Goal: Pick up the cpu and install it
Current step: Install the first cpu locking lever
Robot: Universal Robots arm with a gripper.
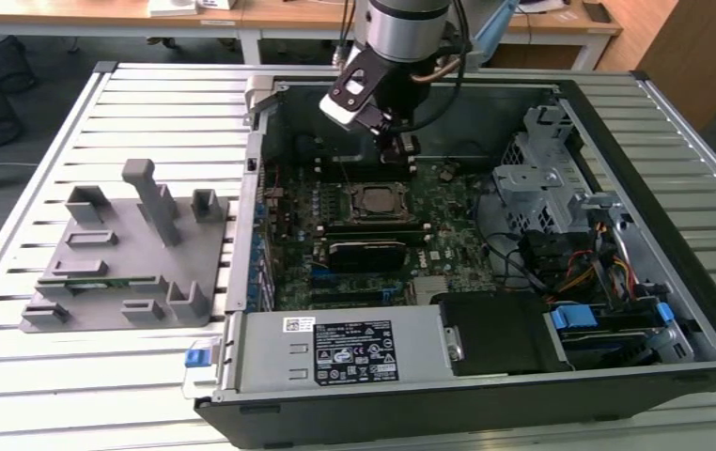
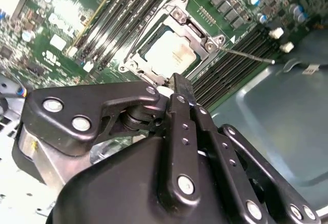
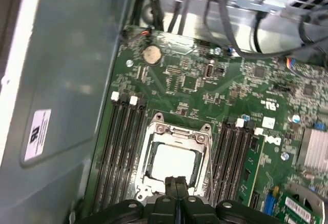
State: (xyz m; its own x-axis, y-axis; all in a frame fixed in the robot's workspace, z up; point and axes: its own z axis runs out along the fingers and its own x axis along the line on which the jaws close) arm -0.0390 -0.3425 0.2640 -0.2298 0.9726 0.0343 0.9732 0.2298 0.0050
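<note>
Hovering over the open PC case [image 1: 709, 310], the gripper [image 3: 177, 185] has its fingers pressed together with nothing between them. The cpu [image 3: 171, 163] sits inside the socket frame [image 3: 177, 131] mid-frame, apparently already seated on the motherboard [image 3: 205, 80].

In the first wrist view the gripper [image 3: 177, 185] hides the cpu's [image 3: 173, 161] edge at 6 o'clock. In the second wrist view its black linkage covers the socket [image 2: 171, 49] corner at 6 o'clock. In the exterior view the arm [image 1: 409, 28] is cut off at 12 o'clock.
</note>
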